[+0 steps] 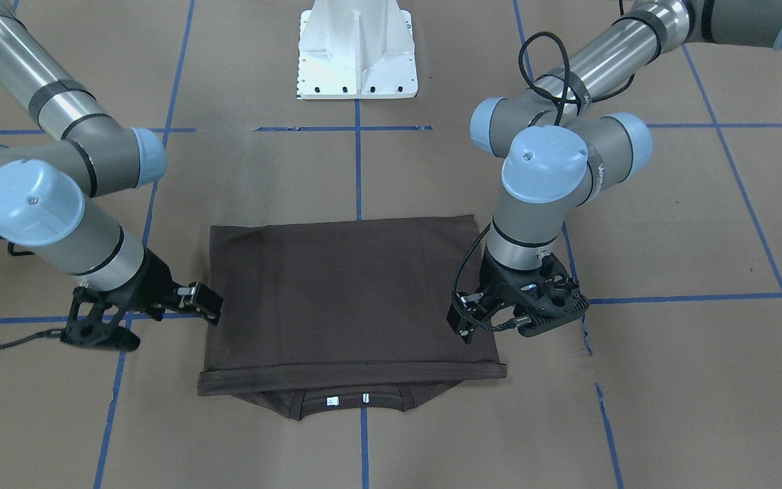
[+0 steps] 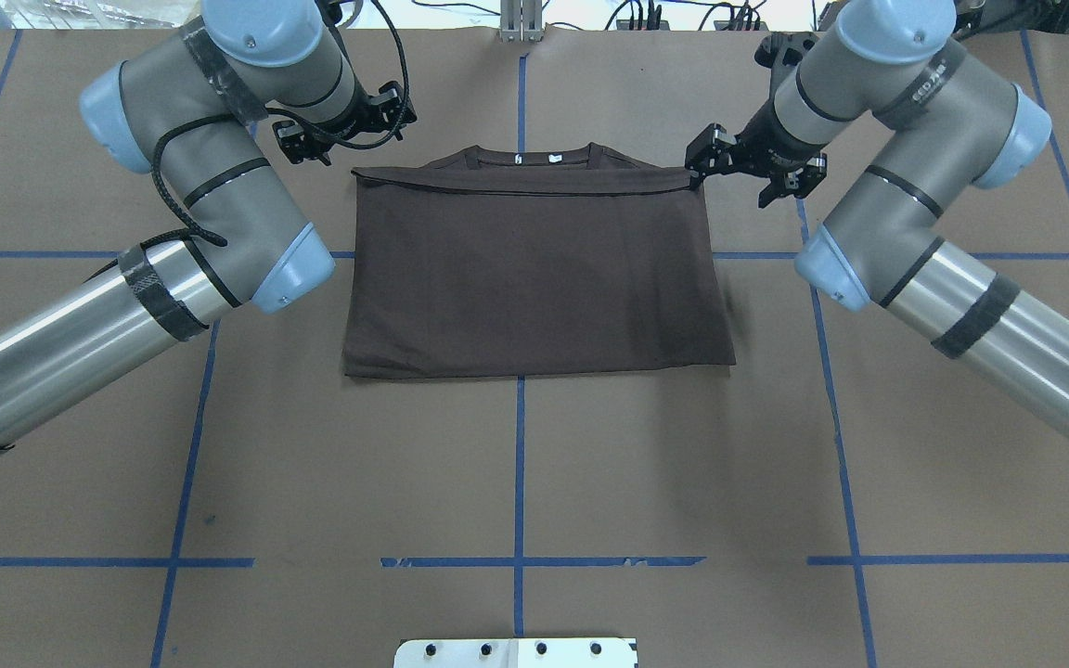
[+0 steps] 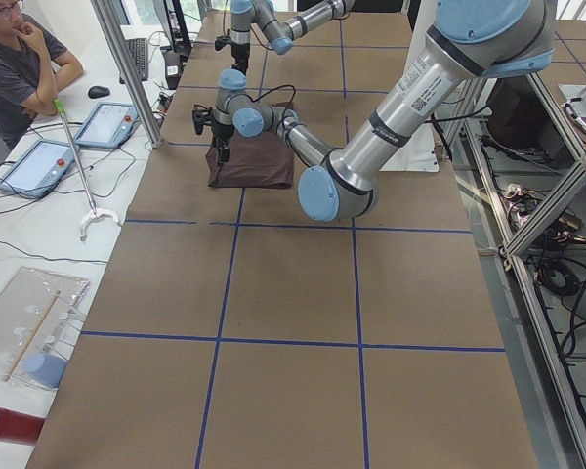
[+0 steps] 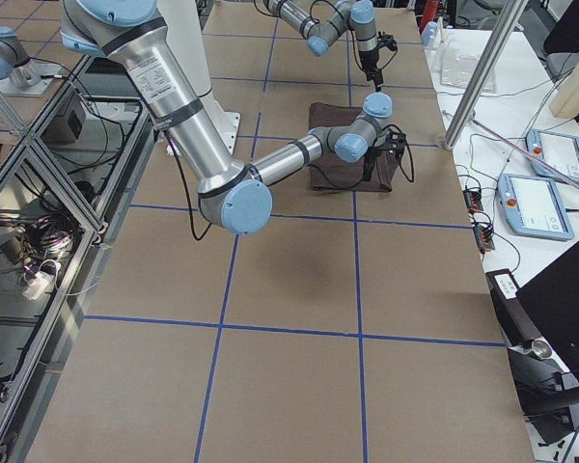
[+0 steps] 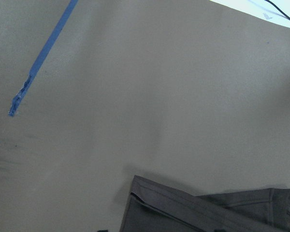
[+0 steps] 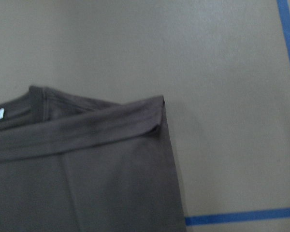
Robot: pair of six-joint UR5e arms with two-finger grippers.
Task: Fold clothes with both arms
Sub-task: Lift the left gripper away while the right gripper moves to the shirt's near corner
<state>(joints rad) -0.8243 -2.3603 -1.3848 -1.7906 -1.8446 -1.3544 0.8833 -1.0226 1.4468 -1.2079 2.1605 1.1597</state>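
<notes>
**Overhead exterior: one crosswise fold laid, grippers at the far corners**

With the overhead exterior view read as a clock face and the robot at 6 o'clock, the T-shirt [image 2: 534,269] is seen lying flat on the table [image 2: 312,464], just to the 12 o'clock side of centre. The sleeves are tucked out of sight. The lower half is laid over the upper, so that the hem [image 2: 525,190] runs just short of the collar [image 2: 534,156], which peeks out at 12 o'clock. That much of the folding is judged done. A further fold, probably side to side, is judged to be left.

The right gripper [image 2: 703,160] is placed at the shirt's 2 o'clock corner, held well above the cloth. Its jaws appear parted and no cloth is seen held. The left gripper [image 2: 307,141] is placed just off the 10 o'clock corner, apart from the cloth. It is parted.

Blue tape lines [image 2: 520,445] cross the table, and the white pedestal base [image 2: 516,652] sits at 6 o'clock. In the exterior left view a person [image 3: 15,68] is seated beside tablets [image 3: 105,125], off the table. No obstacle is judged to stand in either gripper's way.
</notes>
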